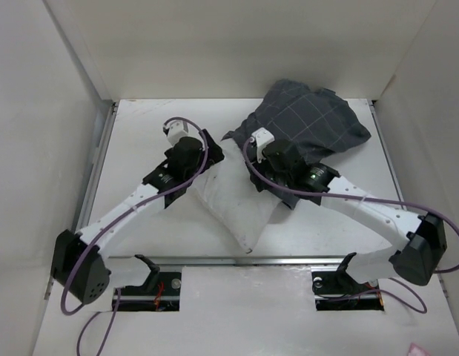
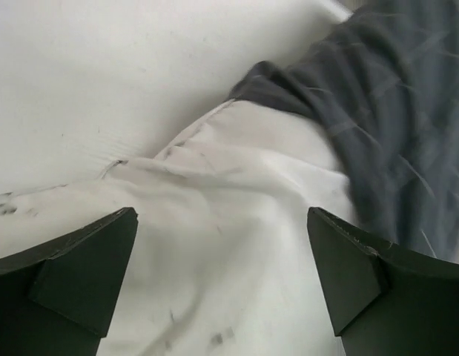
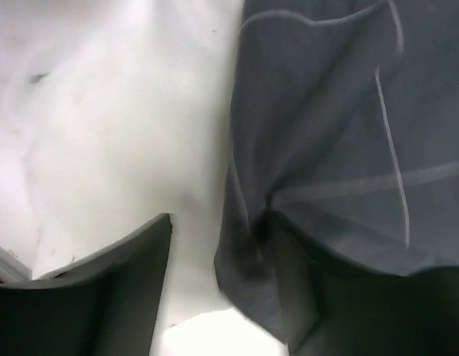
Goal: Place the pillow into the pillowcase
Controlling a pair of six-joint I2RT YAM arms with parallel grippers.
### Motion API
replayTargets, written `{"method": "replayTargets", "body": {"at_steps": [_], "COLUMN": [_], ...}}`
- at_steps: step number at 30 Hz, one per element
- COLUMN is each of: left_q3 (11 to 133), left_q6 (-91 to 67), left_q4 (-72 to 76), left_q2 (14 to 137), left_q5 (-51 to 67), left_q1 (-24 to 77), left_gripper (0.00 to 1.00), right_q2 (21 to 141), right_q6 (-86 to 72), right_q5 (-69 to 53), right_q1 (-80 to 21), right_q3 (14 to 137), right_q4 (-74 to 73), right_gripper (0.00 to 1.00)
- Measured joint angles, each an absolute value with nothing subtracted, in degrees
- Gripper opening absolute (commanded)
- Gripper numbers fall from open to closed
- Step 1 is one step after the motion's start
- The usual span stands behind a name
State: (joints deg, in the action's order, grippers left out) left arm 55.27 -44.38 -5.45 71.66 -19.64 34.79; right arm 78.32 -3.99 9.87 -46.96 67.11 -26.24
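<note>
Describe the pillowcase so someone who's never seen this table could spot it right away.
Start at the white table and look to its far right part. The pillowcase is the crumpled cloth there, covering the far end of the white pillow. It is the only dark fabric, grey-navy with thin light grid lines.

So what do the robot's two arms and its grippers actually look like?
Both arms have white shell links with black joints: the left arm, the right arm. A purple cable loops along each, and a small white block sits by each wrist. The left gripper and right gripper have matte black, wedge-shaped fingers.
</note>
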Motion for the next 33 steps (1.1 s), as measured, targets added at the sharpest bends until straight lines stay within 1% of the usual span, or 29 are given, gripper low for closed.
{"method": "replayTargets", "body": {"at_steps": [1,2,4,5,8,11,13,16,21,23,26,31,33], "left_q3": [54.7,54.0,52.2,51.3,46.0,40.4,37.0,33.0,30.8,30.3,29.8,29.8,29.8], "left_q6": [-43.9,-43.5,-42.9,-42.8,-43.1,-44.2,-45.3,-46.7,-49.2,-49.7,-50.3,-50.5,-50.5], "left_q4": [-5.7,-6.0,-6.2,-6.3,-5.9,-5.8,-5.3,-4.4,1.1,3.4,6.2,8.7,9.1], "left_q2": [69.2,66.7,60.6,58.1,50.6,48.4,49.2,53.4,57.8,59.0,61.1,62.6,62.6], "left_q5": [-19.8,-19.7,-19.0,-18.0,-14.9,-11.0,-8.4,-4.8,-2.5,-2.3,-2.2,-2.0,-2.0], "left_q1": [34.8,34.8,34.8,34.8,34.9,35.0,35.3,36.8,39.3,39.5,39.8,40.1,40.1], "left_gripper": [1.0,1.0,1.0,1.0,1.0,1.0,1.0,1.0,1.0,0.93,0.89,0.89,0.88], "right_q2": [77.3,76.2,74.1,73.2,71.7,72.9,74.9,79.2,85.8,87.8,91.6,97.8,99.6], "right_q6": [-4.4,-4.8,-4.9,-5.0,-5.3,-6.3,-6.8,-7.1,-6.9,-6.9,-7.2,-8.0,-8.3], "right_q5": [10.0,10.3,12.1,13.2,17.0,21.4,24.0,27.0,32.4,36.1,45.6,62.9,67.4], "right_q1": [-47.3,-47.7,-48.8,-49.2,-50.0,-50.1,-50.4,-51.9,-54.8,-55.5,-56.2,-56.3,-56.4], "right_q3": [67.8,68.4,69.8,70.5,71.6,72.1,72.2,72.7,74.6,75.3,77.5,79.7,80.1], "right_q4": [-26.9,-27.5,-28.6,-29.0,-29.9,-30.6,-30.8,-31.0,-30.8,-30.9,-30.6,-30.3,-30.2], "right_gripper": [0.81,0.88,0.99,1.0,1.0,1.0,1.0,1.0,1.0,1.0,1.0,1.0,0.95]}}
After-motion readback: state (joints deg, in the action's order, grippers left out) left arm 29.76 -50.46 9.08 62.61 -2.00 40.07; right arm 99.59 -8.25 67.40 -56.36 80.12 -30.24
